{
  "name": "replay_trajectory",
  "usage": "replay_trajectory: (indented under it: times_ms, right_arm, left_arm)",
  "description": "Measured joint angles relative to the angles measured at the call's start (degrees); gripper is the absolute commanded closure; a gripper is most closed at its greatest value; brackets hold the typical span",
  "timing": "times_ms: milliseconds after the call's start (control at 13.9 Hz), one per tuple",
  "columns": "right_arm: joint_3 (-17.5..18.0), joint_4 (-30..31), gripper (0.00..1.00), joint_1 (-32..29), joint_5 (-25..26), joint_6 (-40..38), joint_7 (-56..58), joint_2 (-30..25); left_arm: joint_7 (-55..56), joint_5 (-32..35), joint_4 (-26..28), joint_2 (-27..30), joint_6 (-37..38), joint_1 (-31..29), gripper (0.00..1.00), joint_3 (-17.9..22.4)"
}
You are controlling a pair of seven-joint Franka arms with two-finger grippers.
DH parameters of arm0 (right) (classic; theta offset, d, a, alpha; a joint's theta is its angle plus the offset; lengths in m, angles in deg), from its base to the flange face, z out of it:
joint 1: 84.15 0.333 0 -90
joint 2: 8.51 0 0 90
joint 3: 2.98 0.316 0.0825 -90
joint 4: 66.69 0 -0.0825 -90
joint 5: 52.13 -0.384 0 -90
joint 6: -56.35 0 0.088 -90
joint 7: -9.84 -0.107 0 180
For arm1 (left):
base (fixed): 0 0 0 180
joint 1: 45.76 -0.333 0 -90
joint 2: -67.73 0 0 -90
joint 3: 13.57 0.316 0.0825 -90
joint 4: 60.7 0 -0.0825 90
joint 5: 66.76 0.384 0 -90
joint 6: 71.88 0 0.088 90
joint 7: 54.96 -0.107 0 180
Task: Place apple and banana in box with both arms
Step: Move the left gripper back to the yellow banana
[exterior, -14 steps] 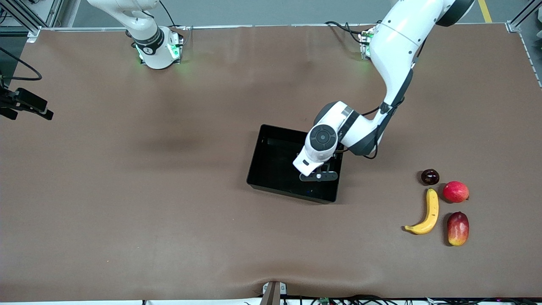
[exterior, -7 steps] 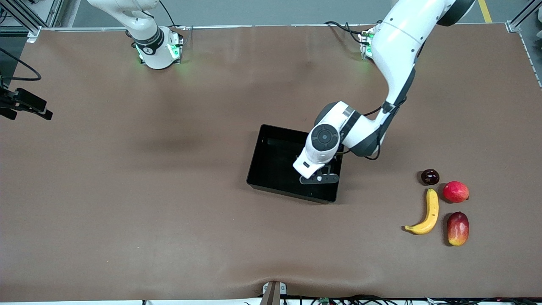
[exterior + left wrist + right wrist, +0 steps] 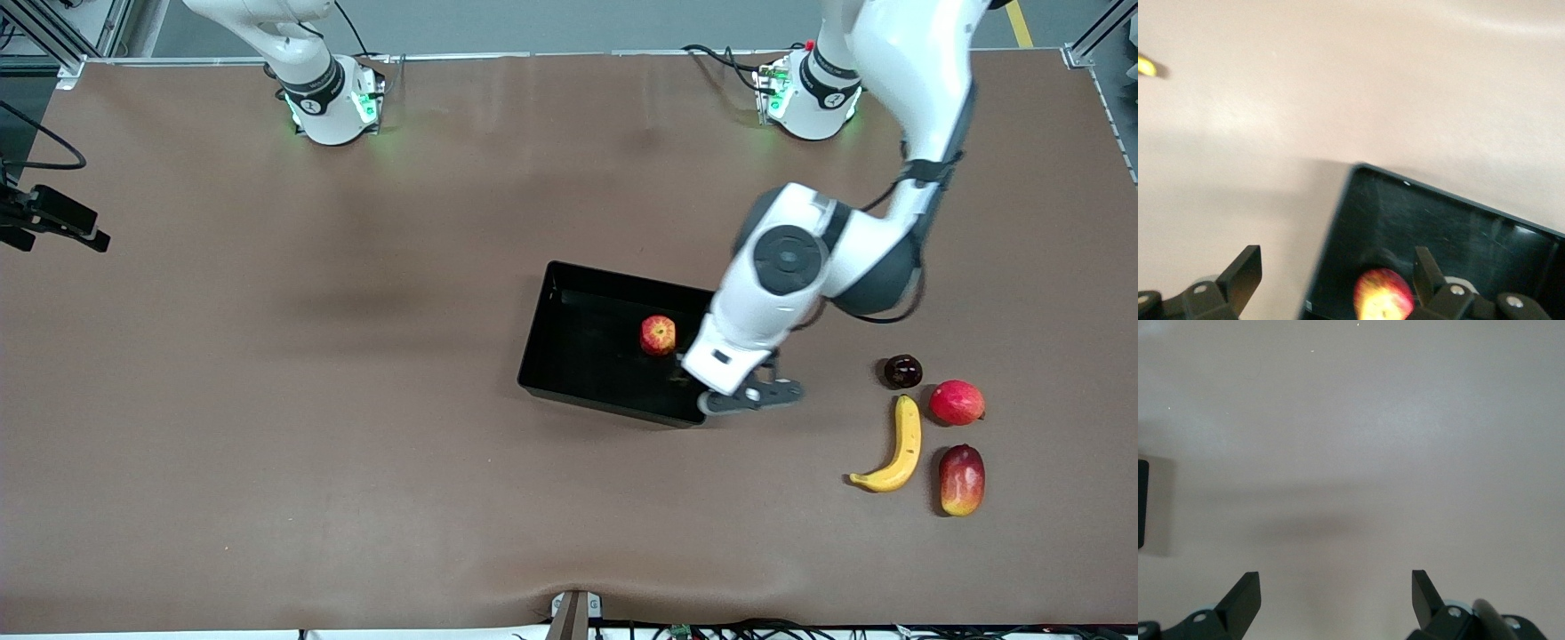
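The apple lies inside the black box, free of any gripper. My left gripper is open and empty, up in the air over the box's corner toward the left arm's end. In the left wrist view the left gripper has its fingers wide apart above the box, with the apple lying below. The banana lies on the table toward the left arm's end; its tip shows in the left wrist view. My right gripper is open over bare table and waits.
Beside the banana lie a dark round fruit, a pinkish-red round fruit and a red-yellow mango. A black device sticks in at the table's edge at the right arm's end.
My left gripper has risen and moved from over the box's inside toward the left arm's end. The apple, hidden under it before, now shows lying in the box.
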Motion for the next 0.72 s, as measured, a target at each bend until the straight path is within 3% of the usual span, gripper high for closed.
replay_trajectory:
  times_ms: [359, 719]
  right_arm:
    - [-0.03, 0.03, 0.0, -0.07, 0.03, 0.0, 0.0, 0.12]
    - [-0.07, 0.06, 0.0, -0.17, 0.05, 0.0, 0.0, 0.16]
  left_arm:
    - [-14.24, 5.8, -0.07, -0.66, -0.06, -8.61, 0.0, 0.2]
    - [-23.1, 9.48, -0.04, -4.86, -3.89, -13.52, 0.0, 0.23]
